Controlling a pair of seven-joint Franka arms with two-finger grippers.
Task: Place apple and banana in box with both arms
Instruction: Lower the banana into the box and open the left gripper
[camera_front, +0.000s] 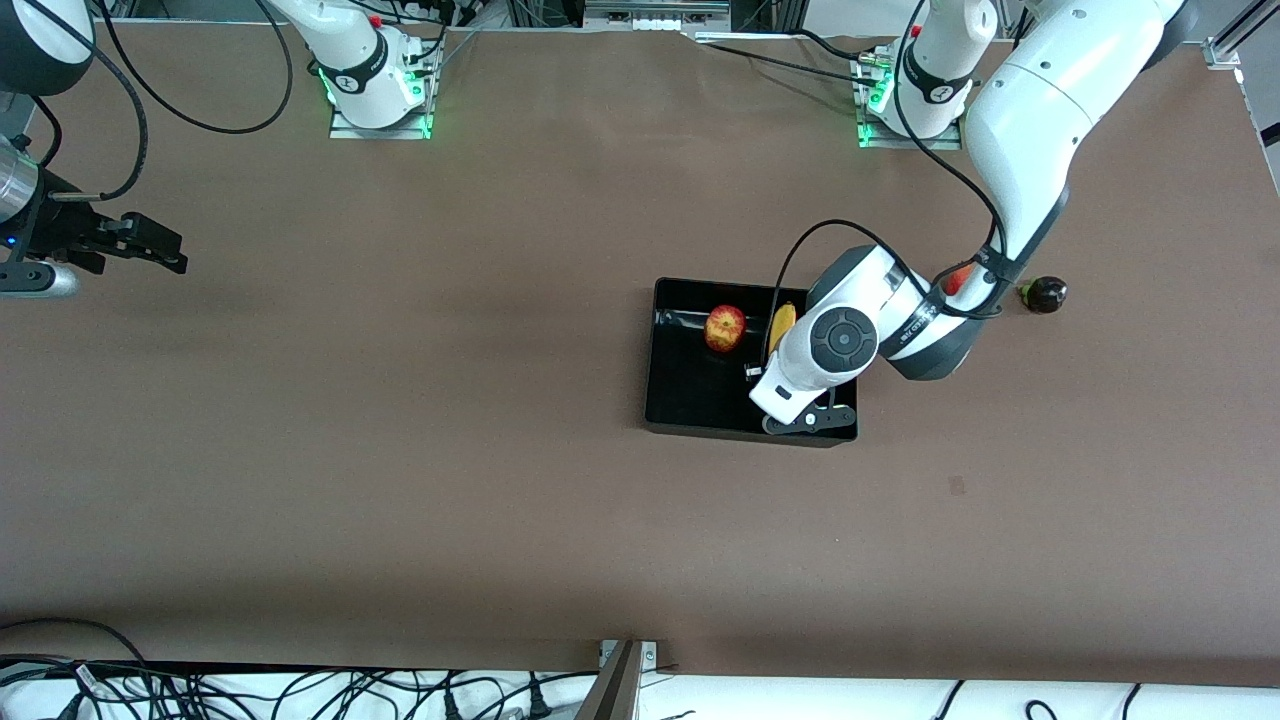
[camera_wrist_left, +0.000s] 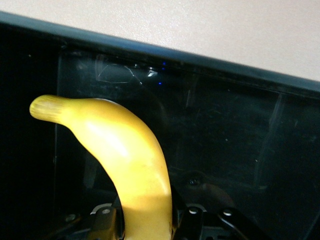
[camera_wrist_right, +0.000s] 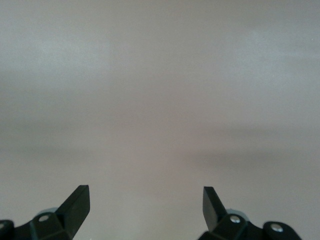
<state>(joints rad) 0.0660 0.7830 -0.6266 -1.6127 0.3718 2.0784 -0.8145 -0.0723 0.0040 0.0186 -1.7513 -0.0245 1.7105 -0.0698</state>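
Note:
The black box (camera_front: 652, 352) stands mid-table toward the left arm's end. The red-yellow apple (camera_front: 725, 328) lies inside it. The left arm reaches down into the box beside the apple. Its wrist hides its gripper in the front view, where only the end of the yellow banana (camera_front: 782, 324) shows. In the left wrist view my left gripper (camera_wrist_left: 147, 222) is shut on the banana (camera_wrist_left: 125, 155), which curves out over the box's dark floor toward its wall (camera_wrist_left: 200, 57). My right gripper (camera_front: 160, 250) waits over bare table at the right arm's end, open and empty (camera_wrist_right: 146, 200).
A small dark round fruit (camera_front: 1043, 294) lies on the table beside the left arm, toward the left arm's end from the box. A red thing (camera_front: 958, 278) shows partly from under that arm. Brown table surface surrounds the box on all sides.

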